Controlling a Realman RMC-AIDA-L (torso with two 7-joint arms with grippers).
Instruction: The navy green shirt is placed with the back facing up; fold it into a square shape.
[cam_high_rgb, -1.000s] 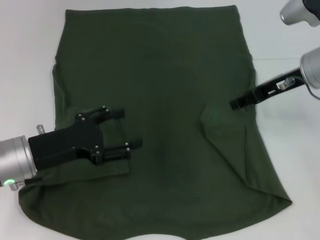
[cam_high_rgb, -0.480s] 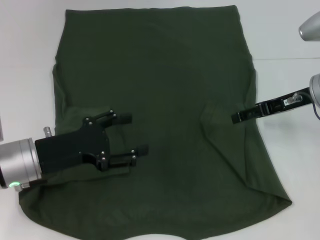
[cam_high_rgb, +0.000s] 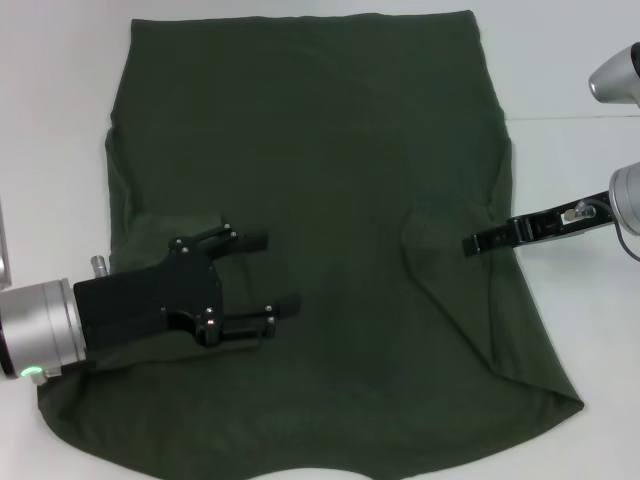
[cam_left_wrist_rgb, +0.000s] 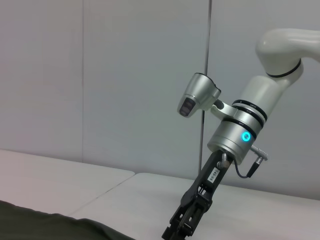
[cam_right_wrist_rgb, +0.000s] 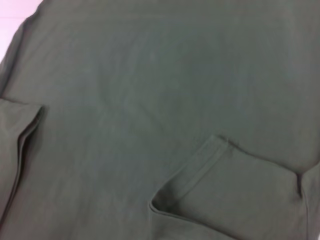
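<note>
The navy green shirt (cam_high_rgb: 320, 180) lies flat on the white table, plain side up and far wider than either gripper. Both sleeves are folded inward onto the body. The right wrist view shows the shirt (cam_right_wrist_rgb: 150, 85) with both folded sleeve cuffs (cam_right_wrist_rgb: 200, 170). My left gripper (cam_high_rgb: 268, 272) is open well above the cloth beside the left folded sleeve (cam_high_rgb: 150, 235), holding nothing. My right gripper (cam_high_rgb: 470, 243) is edge-on at the shirt's right side, close to the right folded sleeve (cam_high_rgb: 440, 260). The left wrist view shows the right gripper (cam_left_wrist_rgb: 182, 227) from across the table.
The white table (cam_high_rgb: 580, 330) shows bare on the shirt's right and on its far left (cam_high_rgb: 50, 120). A grey panelled wall (cam_left_wrist_rgb: 100, 75) stands behind the table. The shirt's near edge (cam_high_rgb: 300, 465) reaches the bottom of the head view.
My left gripper has slid slightly right over the shirt, still open. My right gripper has come down toward the shirt and come nearer to me. The shirt lies unchanged.
</note>
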